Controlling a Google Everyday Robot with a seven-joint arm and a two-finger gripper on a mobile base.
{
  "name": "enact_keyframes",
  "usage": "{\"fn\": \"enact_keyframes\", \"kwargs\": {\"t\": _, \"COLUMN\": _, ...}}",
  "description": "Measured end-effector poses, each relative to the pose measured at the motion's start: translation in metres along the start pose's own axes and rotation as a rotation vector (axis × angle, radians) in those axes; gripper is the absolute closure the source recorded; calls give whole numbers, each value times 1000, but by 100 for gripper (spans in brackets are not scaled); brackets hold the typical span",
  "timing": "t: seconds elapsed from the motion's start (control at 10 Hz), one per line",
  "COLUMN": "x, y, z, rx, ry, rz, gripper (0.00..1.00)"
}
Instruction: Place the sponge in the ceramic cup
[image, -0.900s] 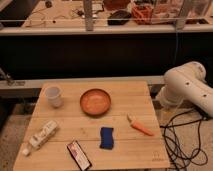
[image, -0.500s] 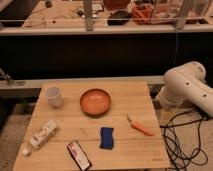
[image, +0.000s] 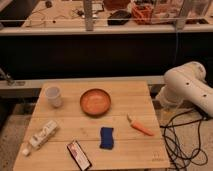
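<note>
1. Here's the wooden table (image: 145, 156). The sponge (image: 107, 137), a dark blue block, lies flat near the front edge, about mid-width.
2. The ceramic cup (image: 53, 96) stands upright at the far corner on the left as I look. It's well apart from the sponge, with the orange bowl (image: 95, 101) sitting between the two on the diagonal. So the sponge is on the boards, not in the cup.
3. The white arm (image: 187, 90) bulks up just off the table's right-hand side as I look. The gripper itself is faintly in my sight, just below those fat white joints.
4. The jaws are spread wide, and none of the table's things is in them.
5. The relation that matters: the sponge lies away from the arm, across the table and toward the front. Its long axis runs roughly front to back, a touch tilted. I'd judge a grip across the short width, coming straight down, suits it best.
6. The neighbours leave room. The orange carrot-like piece (image: 140, 126) is beside it on the arm's side, and the black slab (image: 79, 154) is beside it on the other. Neither touches it.
7. The cup's mouth is small, so the drop will want care.
</note>
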Motion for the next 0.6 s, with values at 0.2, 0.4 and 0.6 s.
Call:
{"fn": "enact_keyframes", "kwargs": {"t": 0.2, "x": 0, "y": 0, "z": 0, "rx": 0, "ry": 0, "rz": 0, "gripper": 20}}
{"fn": "enact_keyframes", "kwargs": {"t": 0.4, "x": 0, "y": 0, "z": 0, "rx": 0, "ry": 0, "rz": 0, "gripper": 20}}
{"fn": "enact_keyframes", "kwargs": {"t": 0.6, "x": -3, "y": 2, "z": 1, "rx": -3, "ry": -1, "rz": -10, "gripper": 20}}
